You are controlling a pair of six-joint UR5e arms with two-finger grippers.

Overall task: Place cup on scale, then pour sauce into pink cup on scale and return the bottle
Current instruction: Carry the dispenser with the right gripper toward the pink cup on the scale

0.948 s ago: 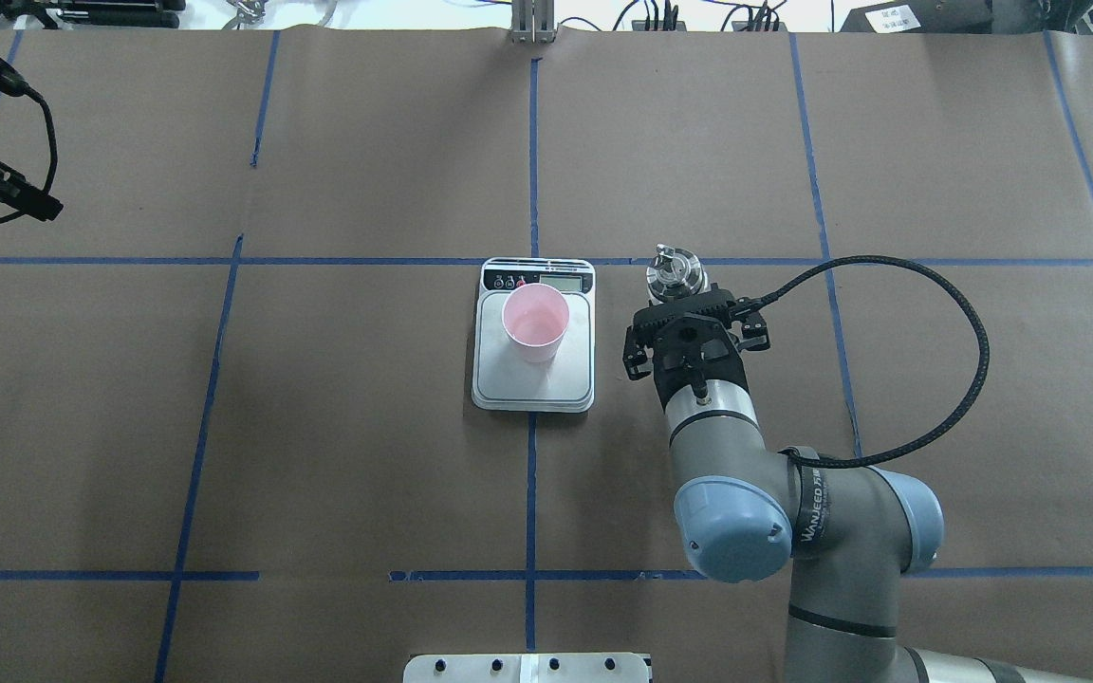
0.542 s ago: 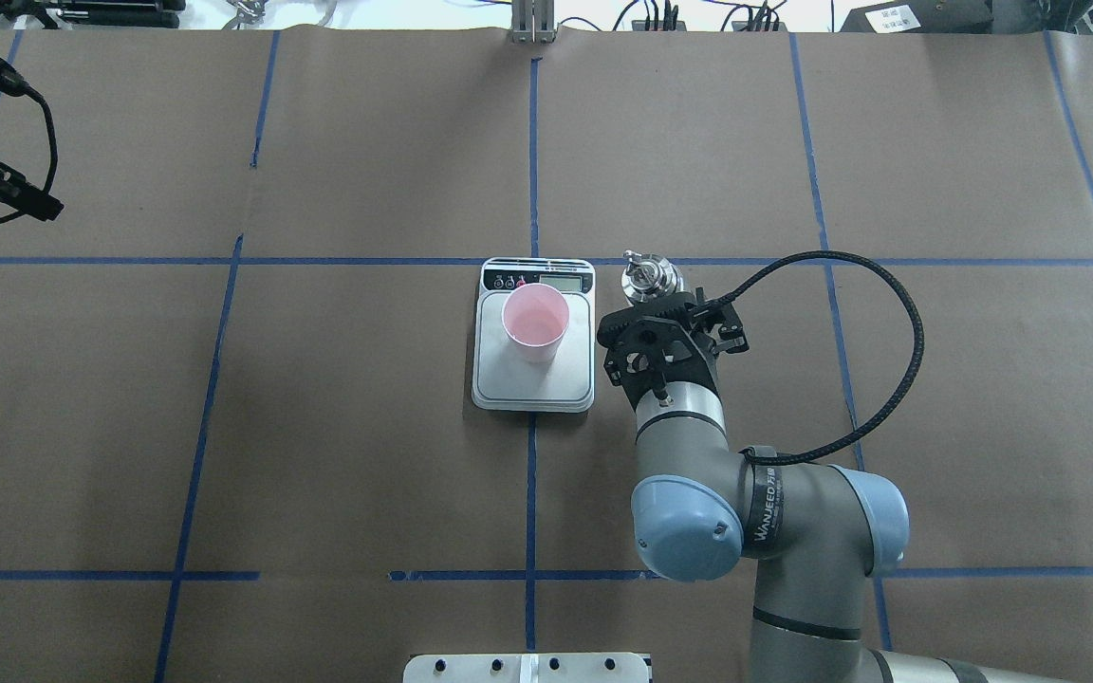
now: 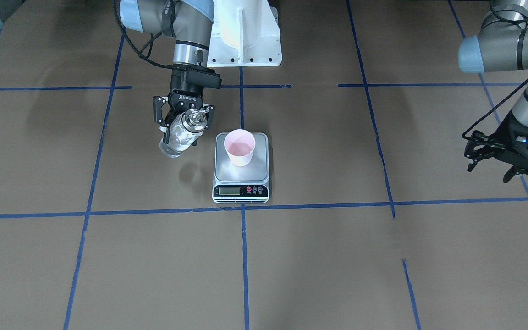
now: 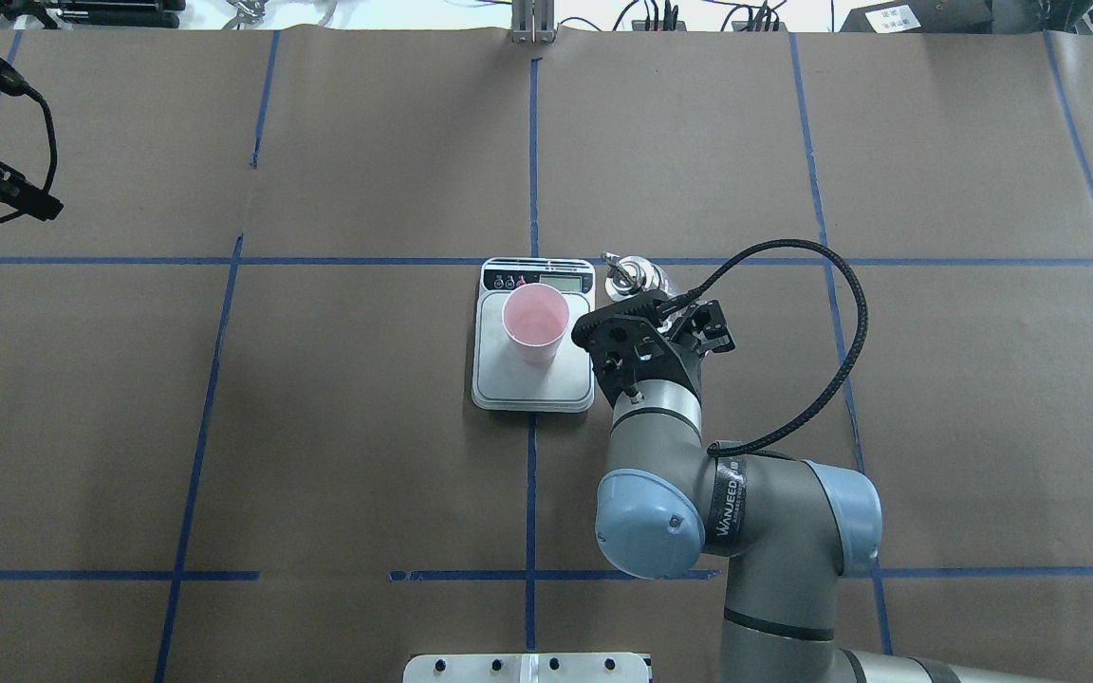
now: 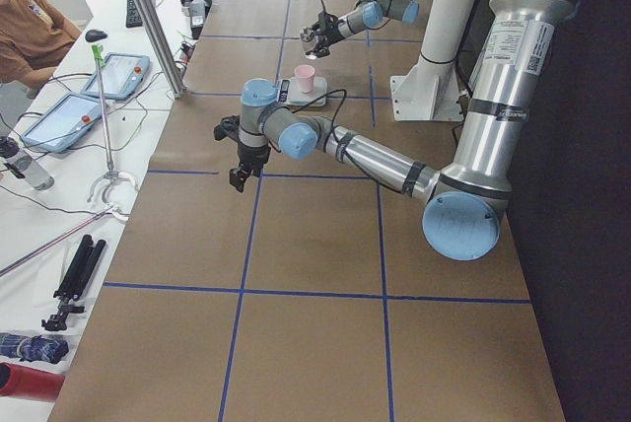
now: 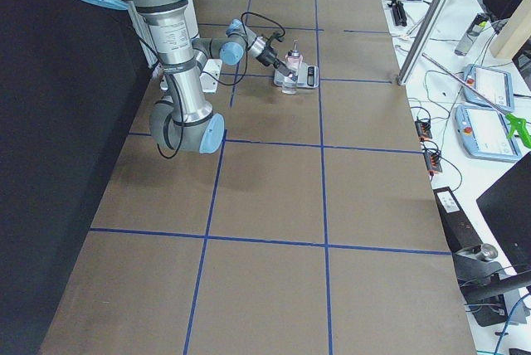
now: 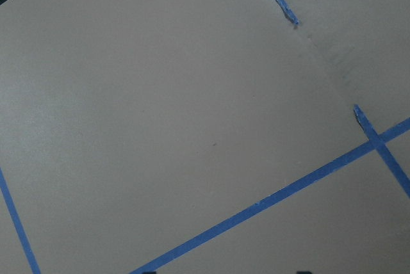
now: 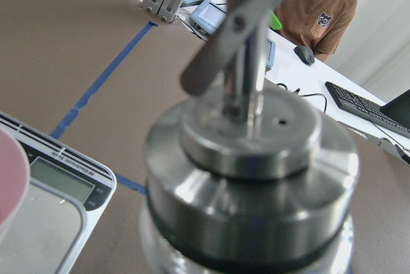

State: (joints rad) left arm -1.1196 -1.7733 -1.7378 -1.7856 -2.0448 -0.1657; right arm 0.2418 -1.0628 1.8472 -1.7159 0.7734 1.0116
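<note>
Exterior front-facing footage is showing the right gripper (image 3: 180,135) pinching the glass bottle (image 3: 172,145) across its body, one finger pressing on each side of the clear glass. The bottle is leaning, with its silver cap (image 3: 194,118) sitting nearer the scale (image 3: 227,170) than its base does. Its shadow is falling on the brown paper (image 3: 337,256), apart from the bottle itself. How much sauce is inside the glass cannot be told.

The pink paper cup (image 3: 240,147) is standing upright on the scale's silver platform, well inside its edges. The black strip with the LCD and buttons is facing away from the robot. In the overhead view the cap is hovering just beside the scale's display-end corner on the robot's right, close to the cup but not over it.

From the right wrist camera the cap is filling most of the picture, and the thin spout (image 8: 243,24) is rising from its middle. A corner of the scale and a sliver of the cup's rim are showing at the lower left. A person in a brown T-shirt (image 8: 320,5) is sitting at a white desk beyond the table.

The left gripper (image 3: 488,172) is hanging with its fingers spread and holding nothing. It is well apart from the scale, over bare paper crossed by blue tape lines (image 7: 256,207).
</note>
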